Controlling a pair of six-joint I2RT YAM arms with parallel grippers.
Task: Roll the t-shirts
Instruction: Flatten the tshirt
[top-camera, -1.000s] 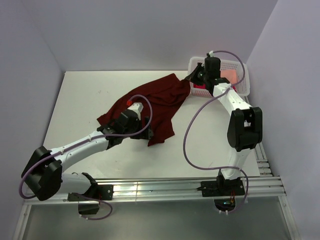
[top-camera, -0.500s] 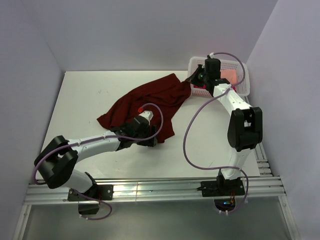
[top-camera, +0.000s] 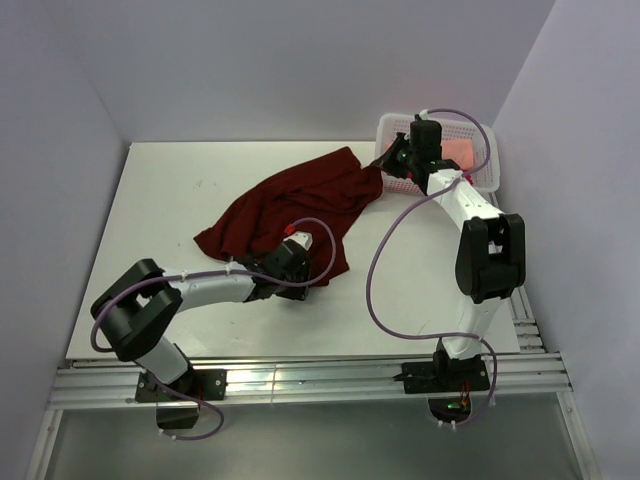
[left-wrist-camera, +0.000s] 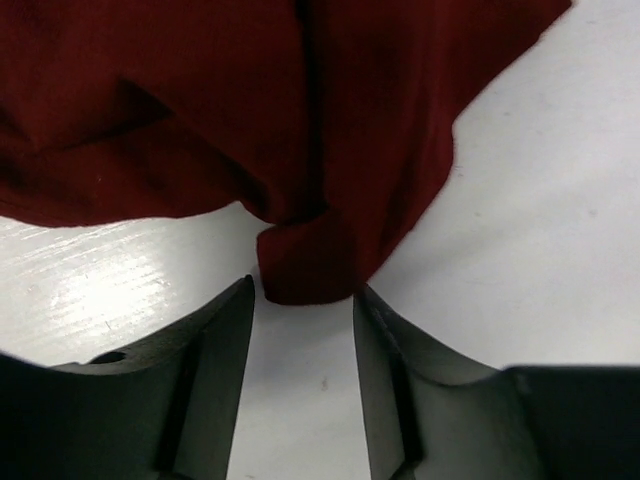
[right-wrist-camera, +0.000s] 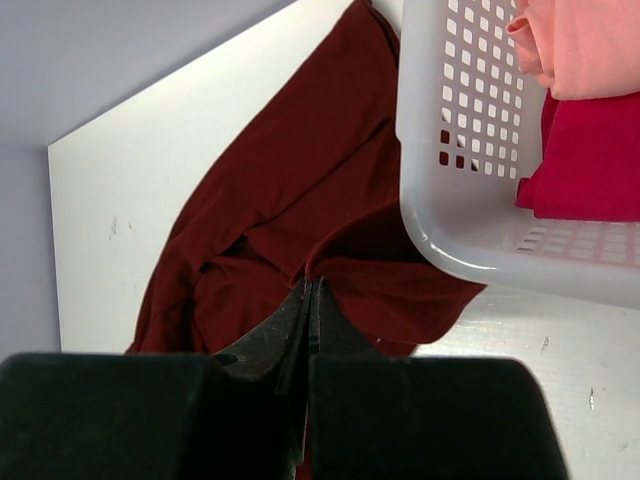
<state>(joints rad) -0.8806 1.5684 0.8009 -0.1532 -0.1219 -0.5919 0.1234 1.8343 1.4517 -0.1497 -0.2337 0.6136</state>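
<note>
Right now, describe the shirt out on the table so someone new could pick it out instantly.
On the white table, look just left of the white perforated basket in the far right corner. The maroon t-shirt lies rumpled and spread there, the only garment outside the basket and the darkest; the peach shirt and pink shirt sit inside it.

A robotics lab test cell: a bare white bench (top-camera: 160, 200) is boxed in by plain pale walls (top-camera: 300, 60) behind it and on both sides. An aluminium rail (top-camera: 320, 372) along its near edge carries two bolted robot arms (top-camera: 200, 287) trailing looped purple cables (top-camera: 372, 270).
</note>
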